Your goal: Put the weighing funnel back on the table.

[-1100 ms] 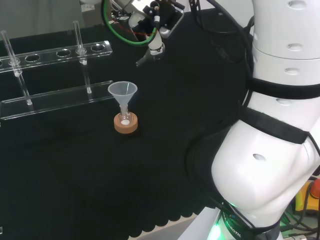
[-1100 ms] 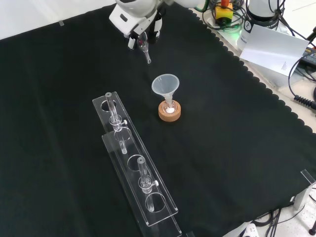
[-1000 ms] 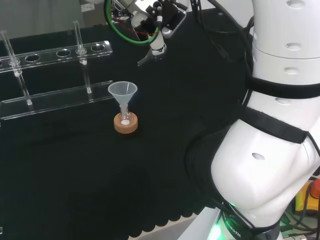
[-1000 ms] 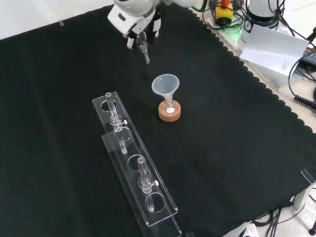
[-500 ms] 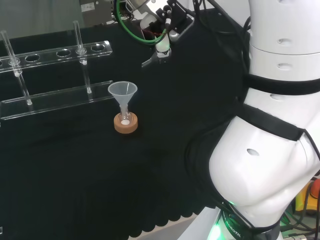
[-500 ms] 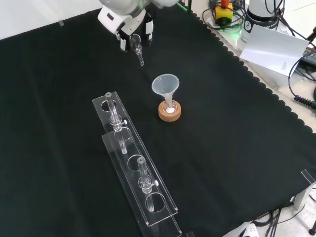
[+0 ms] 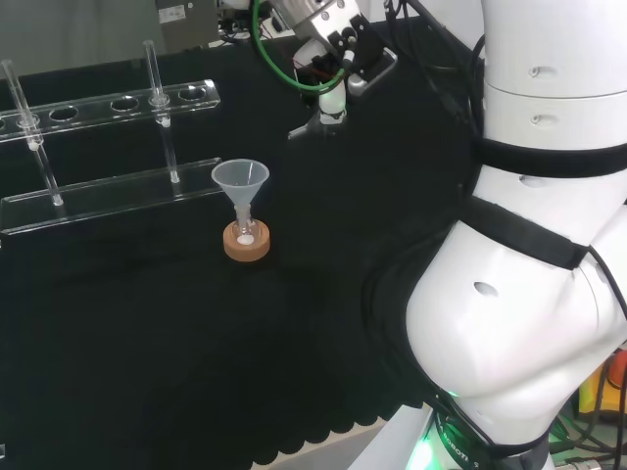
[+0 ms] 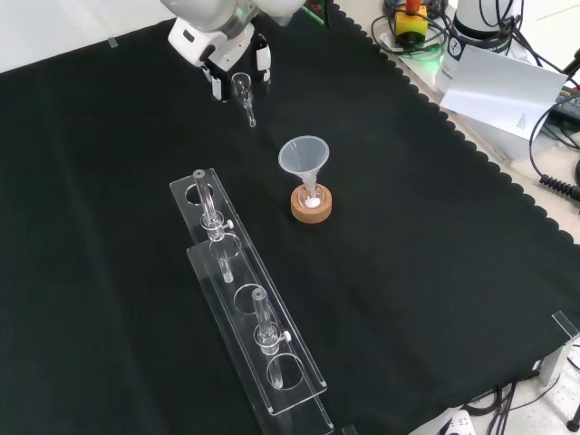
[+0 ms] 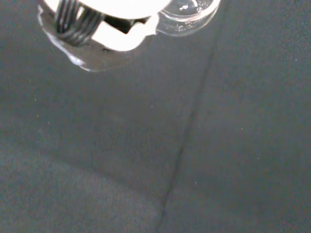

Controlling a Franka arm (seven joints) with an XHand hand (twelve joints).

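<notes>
The hand [image 8: 217,47] hangs above the far part of the cloth in the front view, its fingers pinched on the weighing funnel [image 8: 243,95], a small clear scoop whose short stem points down and toward the camera. In the head view the hand [image 7: 338,54] sits at the top centre, and the weighing funnel [image 7: 315,122] juts out below it, stem to the left, above the cloth. The wrist view catches the clear rim of the weighing funnel [image 9: 188,14] beside a white part of the hand [image 9: 121,24], over bare black cloth.
The big funnel [image 8: 304,159] stands in a small flask on a cork ring [image 8: 311,205], nearer the front-view camera than the hand. A clear test-tube rack [image 8: 245,304] with tubes lies left of it. The arm's white links [image 7: 529,245] rise at the head view's right.
The hand has carried the weighing funnel leftward in the front view and rightward in the head view, farther from the big funnel. The grip is unchanged.
</notes>
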